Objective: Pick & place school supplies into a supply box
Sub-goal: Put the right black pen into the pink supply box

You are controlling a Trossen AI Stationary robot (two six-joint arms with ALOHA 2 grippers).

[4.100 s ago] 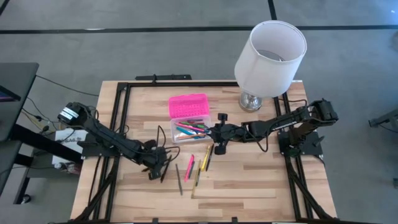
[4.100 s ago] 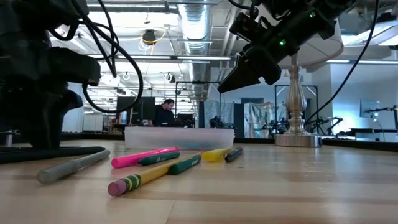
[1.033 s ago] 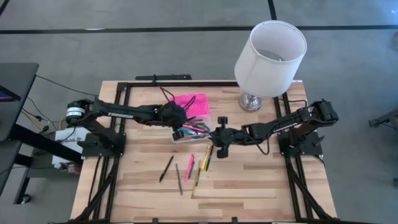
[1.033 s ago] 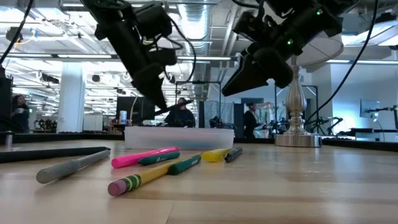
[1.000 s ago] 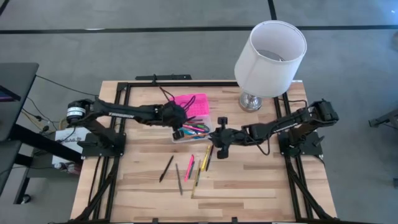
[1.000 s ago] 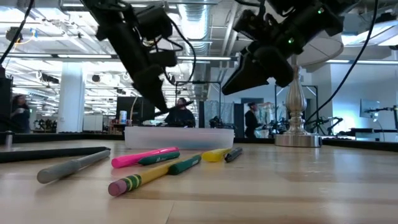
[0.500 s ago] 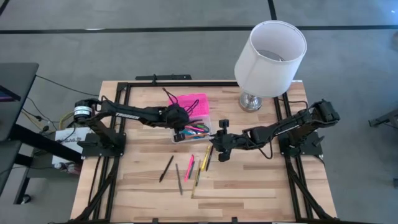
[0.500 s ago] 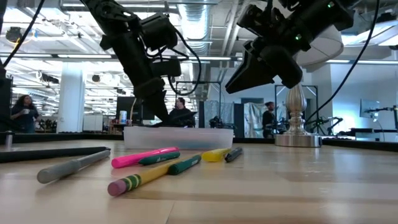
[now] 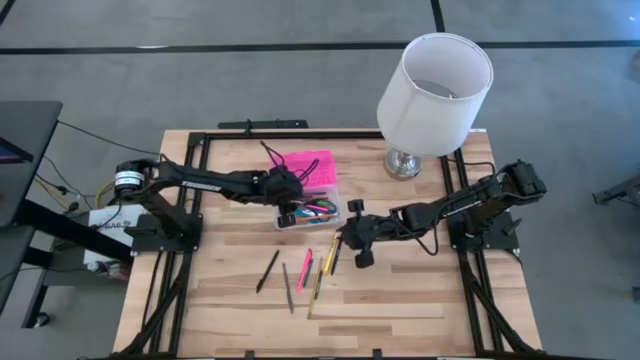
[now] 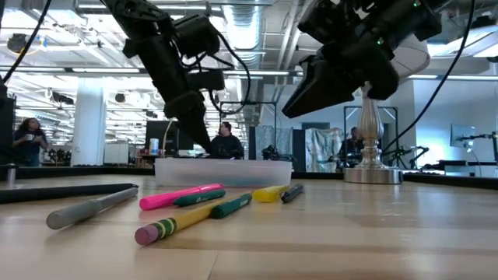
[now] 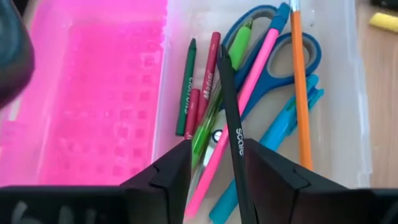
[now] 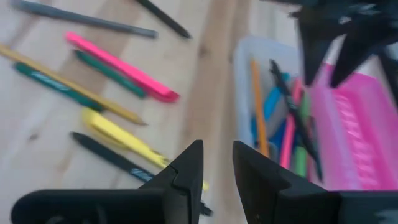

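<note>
The supply box stands mid-table, its clear base (image 9: 310, 211) near side and its pink lid (image 9: 312, 166) folded back on the far side. The base holds blue-handled scissors (image 11: 301, 59) and several pens. My left gripper (image 11: 216, 147) hangs open over the base, a black pen (image 11: 231, 112) running between its fingers. Loose supplies lie on the wood near the box: a pink marker (image 9: 304, 269), a yellow marker (image 12: 124, 140), a pencil (image 9: 318, 286), a grey pen (image 9: 287, 288) and a black pen (image 9: 267, 270). My right gripper (image 12: 217, 152) hovers over them, open with a narrow gap and nothing in it. My left gripper's open fingers stand on either side of the black pen's near end (image 11: 244, 180), slanting down from the table's left. Whether one finger touches the pen I cannot tell. The pen's far tip (image 11: 221, 55) lies on the pens inside the box.
A white lamp (image 9: 435, 78) stands at the table's far right on a metal foot (image 9: 403, 161), close behind my right arm. Black frame rails (image 9: 196, 200) run along the table's left and right sides. Bare wood lies toward the near edge.
My right gripper has swung a little toward the table's near edge, off the box's right end and over the loose markers, and has turned as it went. My left gripper has risen and moved from the table's near left to over the box.
</note>
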